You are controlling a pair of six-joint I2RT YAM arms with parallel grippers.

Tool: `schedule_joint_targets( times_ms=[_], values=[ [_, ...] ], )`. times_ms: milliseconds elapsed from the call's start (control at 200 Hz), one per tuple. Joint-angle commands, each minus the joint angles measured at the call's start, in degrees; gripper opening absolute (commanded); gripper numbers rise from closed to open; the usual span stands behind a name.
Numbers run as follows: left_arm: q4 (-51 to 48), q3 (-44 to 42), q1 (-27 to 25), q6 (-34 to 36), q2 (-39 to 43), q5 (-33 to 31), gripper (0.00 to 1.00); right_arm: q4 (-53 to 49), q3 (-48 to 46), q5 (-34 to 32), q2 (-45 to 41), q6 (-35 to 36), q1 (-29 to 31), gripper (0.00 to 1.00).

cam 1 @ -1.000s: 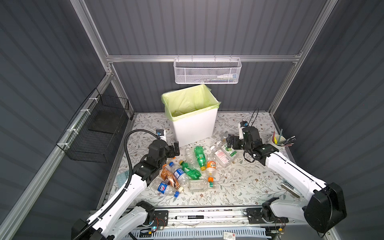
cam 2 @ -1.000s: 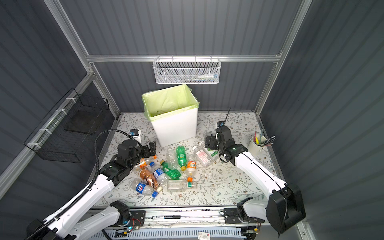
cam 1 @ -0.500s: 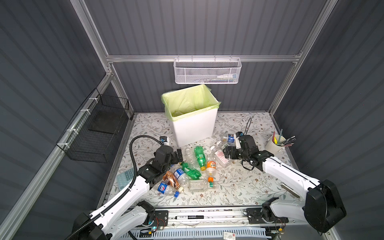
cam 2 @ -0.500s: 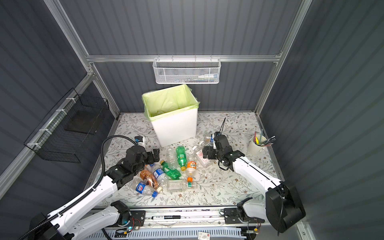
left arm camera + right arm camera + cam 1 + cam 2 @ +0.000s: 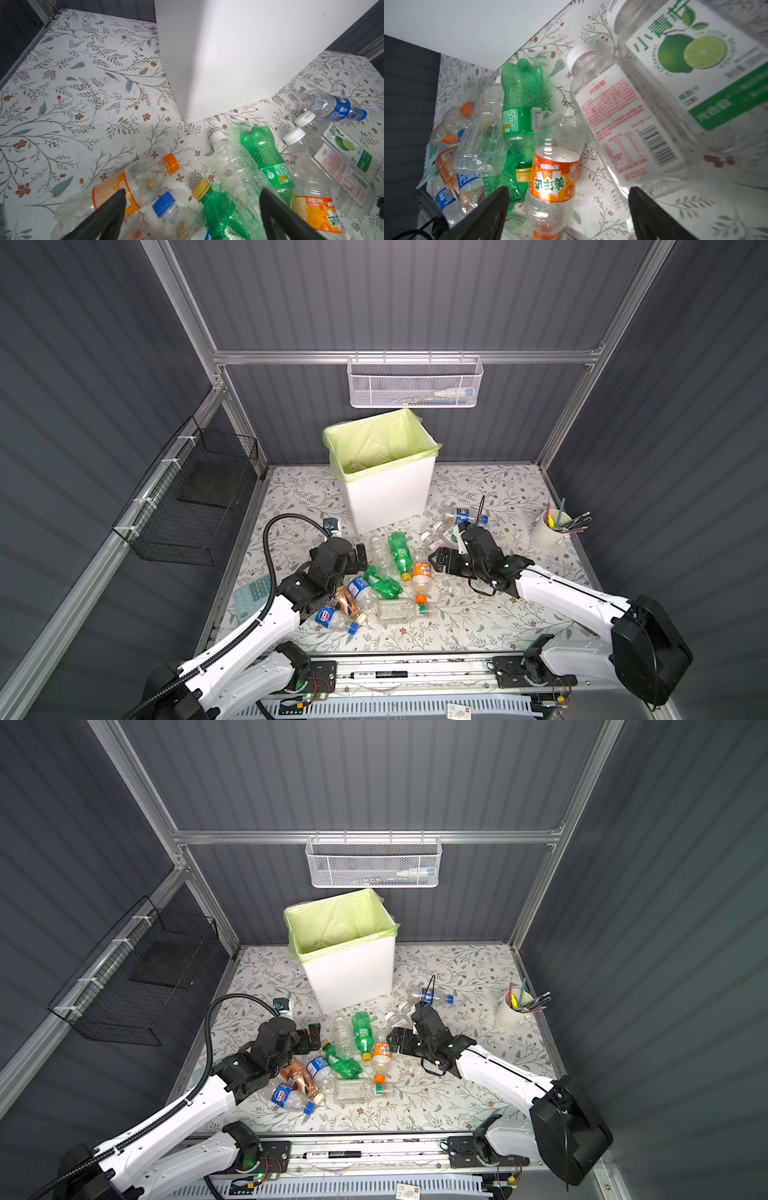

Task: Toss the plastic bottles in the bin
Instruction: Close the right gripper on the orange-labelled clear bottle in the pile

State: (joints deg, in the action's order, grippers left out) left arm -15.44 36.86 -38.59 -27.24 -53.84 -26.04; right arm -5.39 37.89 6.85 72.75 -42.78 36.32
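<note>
The bin [image 5: 388,497] stands at the back edge of the tabletop [image 5: 478,626], and the plastic bottles [image 5: 400,556] lie in a heap right in front of it. The left gripper [image 5: 192,195] is wide open over the heap, holding nothing. The right gripper [image 5: 569,192] is open too, with nothing between its fingers.

I see a mesh basket [image 5: 415,383] upper centre, a black basket [image 5: 195,502] at left, a pen cup [image 5: 550,529] at right, a calculator [image 5: 253,593] lower left, and a marker [image 5: 378,674] near the bottom edge.
</note>
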Motion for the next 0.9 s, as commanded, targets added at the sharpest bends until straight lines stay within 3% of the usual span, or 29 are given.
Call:
schedule_joint_targets(
  times_ms=[0,320,896],
  values=[
    [0.1,-0.9,-0.3,1.4,1.0,-0.9,1.0,5.3,-1.3,2.9,2.6,-5.8,0.8,0.9],
    [-0.2,-1.7,-0.3,1.9,2.2,-1.3,1.0,6.7,1.6,5.4,11.4,-7.1,1.9,0.87],
    [-1.3,-1.4,-0.2,1.8,2.1,-2.0,1.0,11.0,2.9,9.0,17.6,-9.1,1.9,0.81]
  ],
)
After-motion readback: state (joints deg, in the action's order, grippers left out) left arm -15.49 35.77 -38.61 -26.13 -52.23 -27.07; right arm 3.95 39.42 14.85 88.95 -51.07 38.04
